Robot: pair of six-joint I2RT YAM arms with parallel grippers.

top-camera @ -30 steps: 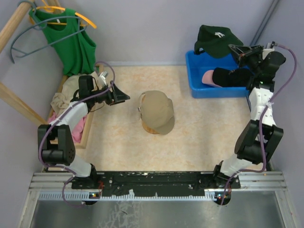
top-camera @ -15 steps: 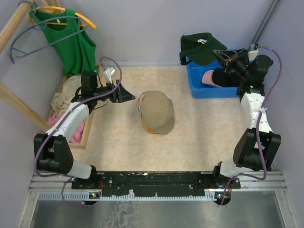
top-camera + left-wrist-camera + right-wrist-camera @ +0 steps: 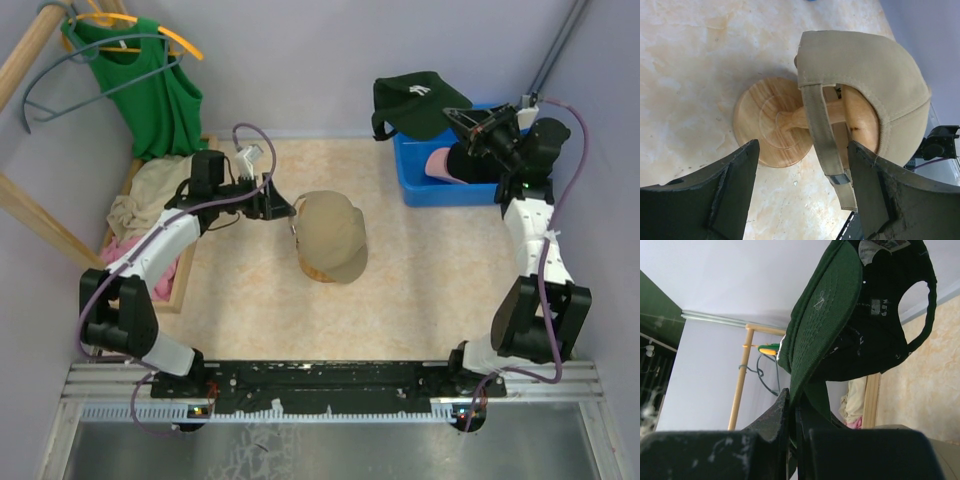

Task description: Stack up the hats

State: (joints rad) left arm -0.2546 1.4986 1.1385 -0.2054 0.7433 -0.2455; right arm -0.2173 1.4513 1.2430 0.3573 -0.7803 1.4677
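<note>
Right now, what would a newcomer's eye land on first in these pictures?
The dark green cap dangling in the air at the far right, pinched by its brim in the right pincer near the blue bin. Next, the tan cap perched on a wooden stand mid-table, with the open left pincer close beside its back strap.

Pink hat (image 3: 438, 163) mostly under black hat (image 3: 468, 166) (itself partly behind right arm (image 3: 530, 205)), green hat (image 3: 825, 315) cropped

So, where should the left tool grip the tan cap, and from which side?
On the tan cap, probably the back strap, from the rear, which the open left tool faces. The strap crosses the opening at the thin stem of the wooden stand, so a finger likely fits behind.
</note>
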